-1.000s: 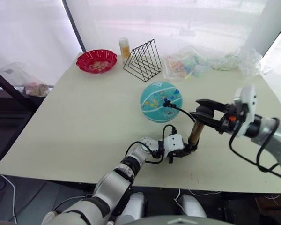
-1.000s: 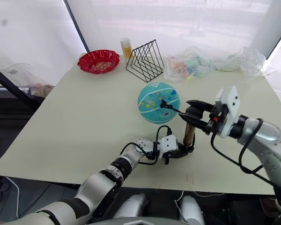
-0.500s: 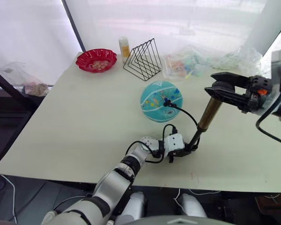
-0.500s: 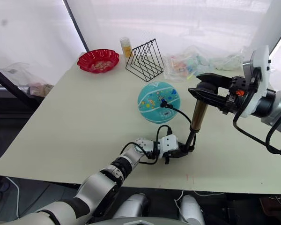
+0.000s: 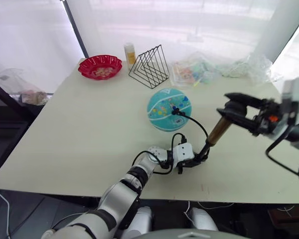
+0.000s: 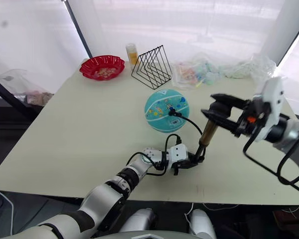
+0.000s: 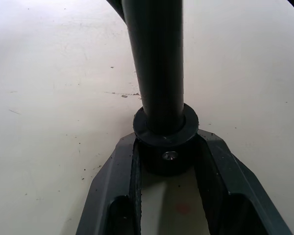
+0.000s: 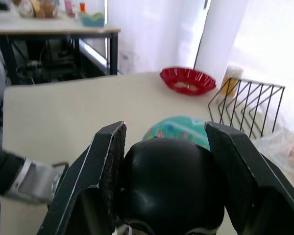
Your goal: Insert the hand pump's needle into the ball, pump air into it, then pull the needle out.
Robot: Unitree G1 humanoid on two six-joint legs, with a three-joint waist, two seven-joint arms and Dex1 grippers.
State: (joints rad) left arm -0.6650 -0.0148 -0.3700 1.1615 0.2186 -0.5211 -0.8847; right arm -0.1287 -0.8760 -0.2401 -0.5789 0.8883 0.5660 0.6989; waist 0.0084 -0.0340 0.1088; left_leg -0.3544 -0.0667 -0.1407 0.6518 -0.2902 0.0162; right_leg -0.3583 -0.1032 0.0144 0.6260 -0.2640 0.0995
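Left eye view: right hand (image 5: 229,110), clamped on the black T-handle, has dropped from its raised height half a second ago, driving air through the short brass-gold hand pump (image 5: 218,131); left hand (image 7: 167,161) grips its base on the bench (image 5: 79,129); needle (image 5: 174,112) stays in the teal striped rubber ball (image 5: 169,109) at 10 o'clock from the pump

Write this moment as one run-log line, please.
left gripper: grips hand pump base | right gripper: grips handle | needle: in ball

Your left gripper (image 7: 167,161) clamps the hand pump's (image 5: 217,131) base; your right gripper (image 8: 166,161) grips its handle top.
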